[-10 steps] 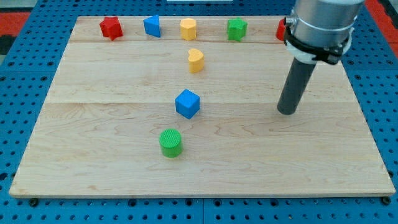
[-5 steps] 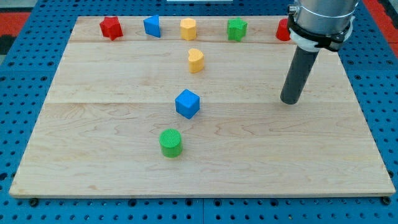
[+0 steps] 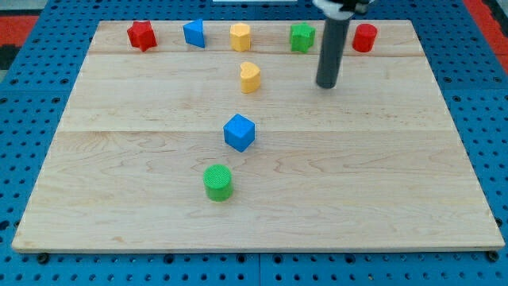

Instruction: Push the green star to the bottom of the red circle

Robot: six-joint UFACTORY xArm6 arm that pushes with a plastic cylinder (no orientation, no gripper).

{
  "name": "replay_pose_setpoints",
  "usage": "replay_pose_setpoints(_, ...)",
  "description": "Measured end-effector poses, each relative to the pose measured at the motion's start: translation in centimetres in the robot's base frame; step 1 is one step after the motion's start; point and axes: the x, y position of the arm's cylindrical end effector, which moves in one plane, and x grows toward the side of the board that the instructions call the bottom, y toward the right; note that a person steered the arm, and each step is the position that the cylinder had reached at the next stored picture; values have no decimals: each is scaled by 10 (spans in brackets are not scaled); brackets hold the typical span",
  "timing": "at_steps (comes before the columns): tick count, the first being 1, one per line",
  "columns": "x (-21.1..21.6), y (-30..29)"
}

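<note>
The green star (image 3: 302, 36) sits near the view's top edge of the wooden board (image 3: 397, 206), right of centre. The red circle (image 3: 364, 37), a short cylinder, stands to its right in the same top row. My tip (image 3: 325, 85) rests on the board below and slightly right of the green star, and below-left of the red circle. It touches neither block.
Along the top row, from the left, are a red star (image 3: 141, 35), a blue block (image 3: 194, 32) and a yellow hexagon (image 3: 240, 36). A yellow heart (image 3: 250, 77), a blue cube (image 3: 239, 132) and a green cylinder (image 3: 217, 182) lie down the middle.
My tip has moved up and to the left, from the board's right-hand middle to just below the green star. The red circle is now uncovered. No block has moved.
</note>
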Motion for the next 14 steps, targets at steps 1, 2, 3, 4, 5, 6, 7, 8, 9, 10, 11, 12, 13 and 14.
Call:
replay_pose_setpoints(1,-32,0)
replay_pose_setpoints(2,-44,0)
replay_pose_setpoints(3,-53,0)
replay_pose_setpoints(4,-67,0)
replay_pose_setpoints(5,-88,-14)
replay_pose_setpoints(6,-115,-45)
replay_pose_setpoints(7,-124,-61)
replay_pose_setpoints(8,-139,-42)
replay_pose_setpoints(9,-139,-98)
replay_pose_setpoints(10,-124,-173)
replay_pose_setpoints(11,-100,-188)
replay_pose_setpoints(12,-92,-163)
replay_pose_setpoints(13,-123,-134)
replay_pose_setpoints(14,-99,-133)
